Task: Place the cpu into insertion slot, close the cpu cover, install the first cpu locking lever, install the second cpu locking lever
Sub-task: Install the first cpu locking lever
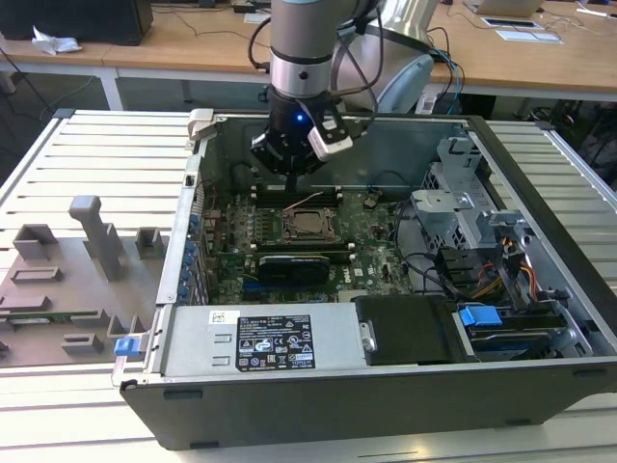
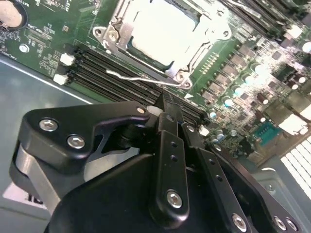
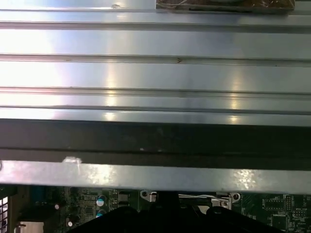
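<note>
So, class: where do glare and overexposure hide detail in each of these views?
In the second wrist view the cpu is washed out to near white inside the cpu cover. In the first wrist view bright streaks flare on the ribbed metal panel. The exterior view is evenly lit; the motherboard stays readable.

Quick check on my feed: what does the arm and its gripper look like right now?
The arm is silver-grey with a black wrist section showing a small blue light, and black cables loop beside it. The gripper is matt black, built of jointed links fastened with silver screws.
</note>
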`<state>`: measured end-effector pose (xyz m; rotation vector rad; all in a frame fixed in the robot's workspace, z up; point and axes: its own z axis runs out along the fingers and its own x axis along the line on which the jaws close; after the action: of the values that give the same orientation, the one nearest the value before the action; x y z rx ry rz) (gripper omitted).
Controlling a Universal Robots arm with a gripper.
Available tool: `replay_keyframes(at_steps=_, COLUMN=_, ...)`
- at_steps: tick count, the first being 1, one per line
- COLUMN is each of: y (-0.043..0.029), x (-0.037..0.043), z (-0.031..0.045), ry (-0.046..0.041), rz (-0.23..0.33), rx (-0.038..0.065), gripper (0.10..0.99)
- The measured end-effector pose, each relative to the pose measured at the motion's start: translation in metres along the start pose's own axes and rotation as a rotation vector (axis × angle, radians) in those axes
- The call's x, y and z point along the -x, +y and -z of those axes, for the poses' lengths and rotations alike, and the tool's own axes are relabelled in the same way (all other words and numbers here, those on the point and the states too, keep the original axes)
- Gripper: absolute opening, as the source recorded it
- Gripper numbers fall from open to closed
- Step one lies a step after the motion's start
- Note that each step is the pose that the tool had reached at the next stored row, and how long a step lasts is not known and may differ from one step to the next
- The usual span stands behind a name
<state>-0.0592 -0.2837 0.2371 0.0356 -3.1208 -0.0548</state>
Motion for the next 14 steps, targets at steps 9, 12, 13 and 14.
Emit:
replay_keyframes(at_steps=9, y=-0.0002, x=0.0140, z=-0.0160, ry=0.0022, rz=0.000, rx=0.000, gripper=0.106)
replay_keyframes(at_steps=12, y=-0.0002, x=0.0212, z=-0.0185, ry=0.0030, rz=0.000, rx=0.000, gripper=0.106)
replay_keyframes(at_steps=13, y=-0.0002, x=0.0231, z=-0.0188, ry=0.0031, rz=0.000, rx=0.000, gripper=0.106)
replay_keyframes(at_steps=14, y=-0.0002, x=0.0250, z=-0.0191, ry=0.0033, rz=0.000, rx=0.000, gripper=0.106)
